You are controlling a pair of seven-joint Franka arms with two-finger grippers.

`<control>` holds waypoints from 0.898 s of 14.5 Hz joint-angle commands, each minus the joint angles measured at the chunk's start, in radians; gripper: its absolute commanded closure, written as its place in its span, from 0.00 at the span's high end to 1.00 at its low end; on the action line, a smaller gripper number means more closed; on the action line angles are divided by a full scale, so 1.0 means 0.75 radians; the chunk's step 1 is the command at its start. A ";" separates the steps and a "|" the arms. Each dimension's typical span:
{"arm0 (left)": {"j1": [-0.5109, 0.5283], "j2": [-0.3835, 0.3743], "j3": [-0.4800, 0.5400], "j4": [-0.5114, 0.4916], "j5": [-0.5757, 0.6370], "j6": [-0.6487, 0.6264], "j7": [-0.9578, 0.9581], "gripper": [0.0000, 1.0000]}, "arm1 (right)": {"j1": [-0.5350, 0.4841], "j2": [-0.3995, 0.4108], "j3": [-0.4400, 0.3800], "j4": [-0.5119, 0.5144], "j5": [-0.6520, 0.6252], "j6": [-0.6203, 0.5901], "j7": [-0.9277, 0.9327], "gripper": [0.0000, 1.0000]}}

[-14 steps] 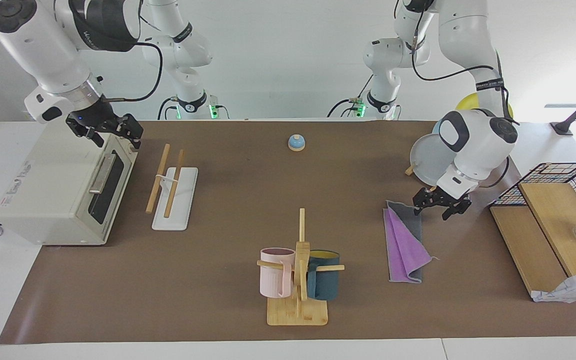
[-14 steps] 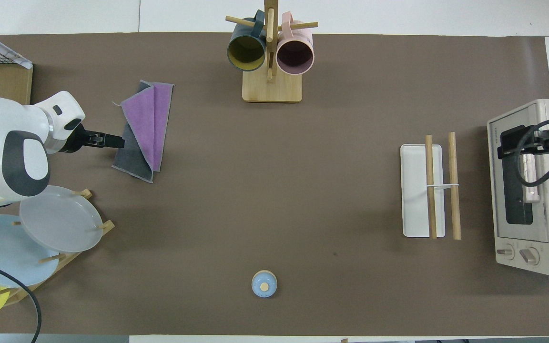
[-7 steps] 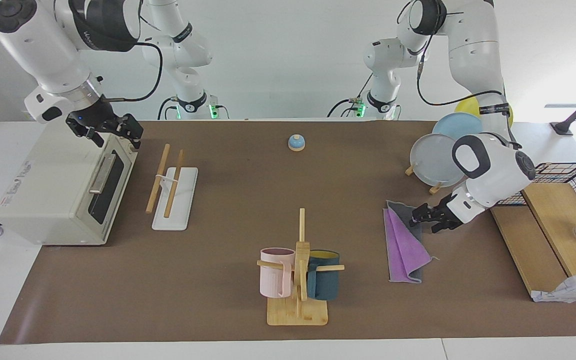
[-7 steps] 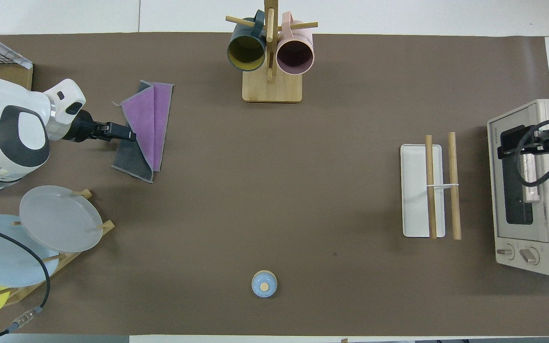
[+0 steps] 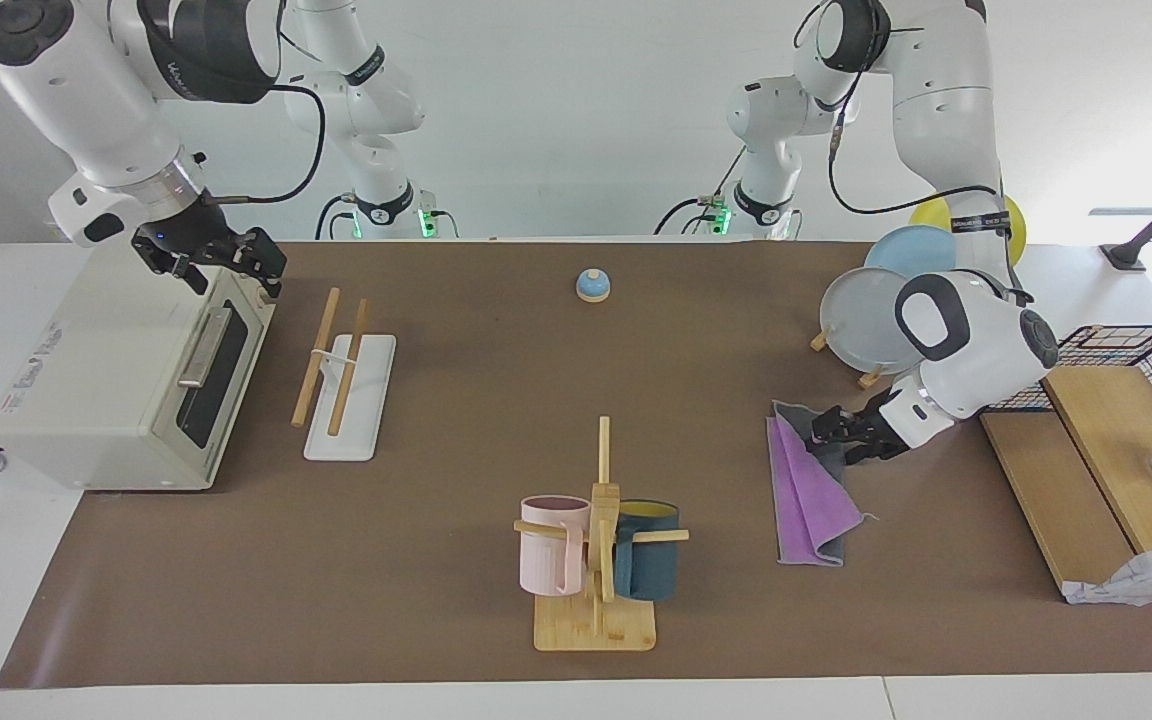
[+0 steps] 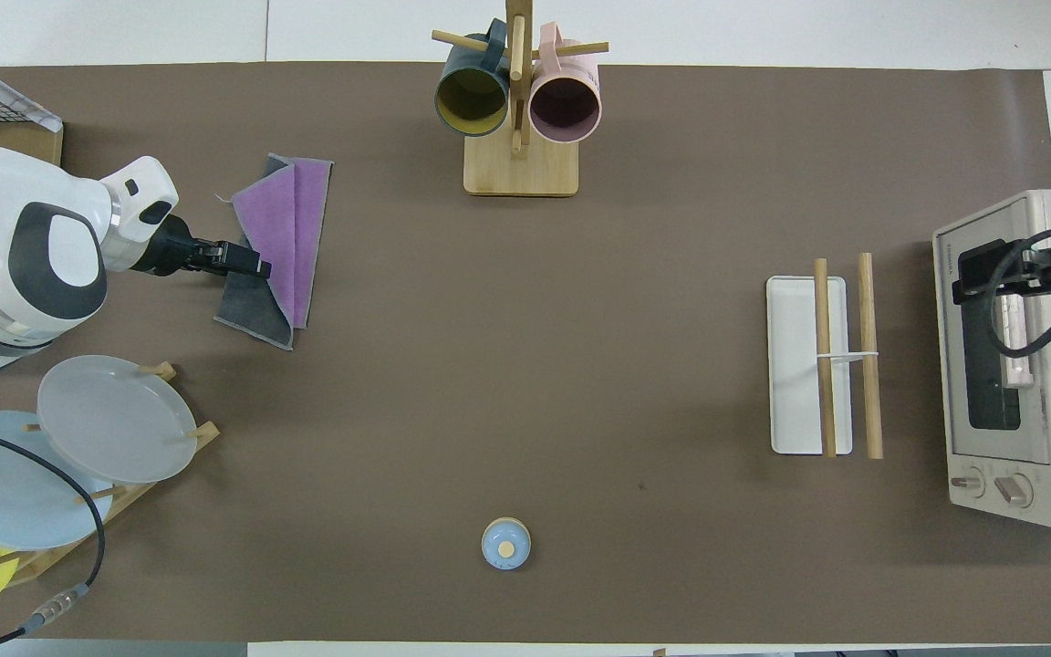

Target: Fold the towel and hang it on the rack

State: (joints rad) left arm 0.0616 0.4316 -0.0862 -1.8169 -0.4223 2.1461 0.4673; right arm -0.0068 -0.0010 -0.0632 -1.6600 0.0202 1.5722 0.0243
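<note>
The towel [image 5: 808,495] [image 6: 284,228] lies partly folded on the brown mat toward the left arm's end, its purple face up and dark grey showing along one edge. My left gripper [image 5: 829,437] [image 6: 256,267] is low and turned sideways, open, its tips at the grey edge of the towel. The rack [image 5: 336,360] [image 6: 840,365], two wooden rods on a white base, stands toward the right arm's end beside the toaster oven. My right gripper [image 5: 221,262] [image 6: 1018,274] waits open above the oven's top, holding nothing.
A toaster oven [image 5: 116,380] [image 6: 1018,365] sits at the right arm's end. A bamboo mug stand [image 5: 596,560] [image 6: 518,100] stands mid-table, farther from the robots. A plate stand [image 5: 871,320] [image 6: 115,420] and a wooden shelf [image 5: 1096,450] flank the left arm. A blue bell [image 5: 593,285] [image 6: 505,544] sits near the robots.
My left gripper has dropped, turned sideways and slid onto the towel's grey edge, its jaws narrowing slightly. The towel and the right arm have not moved.
</note>
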 commanded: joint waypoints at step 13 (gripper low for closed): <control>0.008 0.007 0.015 -0.042 0.035 0.018 0.183 0.52 | -0.011 -0.009 0.007 0.000 0.000 -0.018 -0.030 1.00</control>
State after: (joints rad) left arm 0.0676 0.4340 -0.0755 -1.8201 -0.4080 2.1471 0.5848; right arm -0.0068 -0.0010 -0.0632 -1.6600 0.0202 1.5722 0.0243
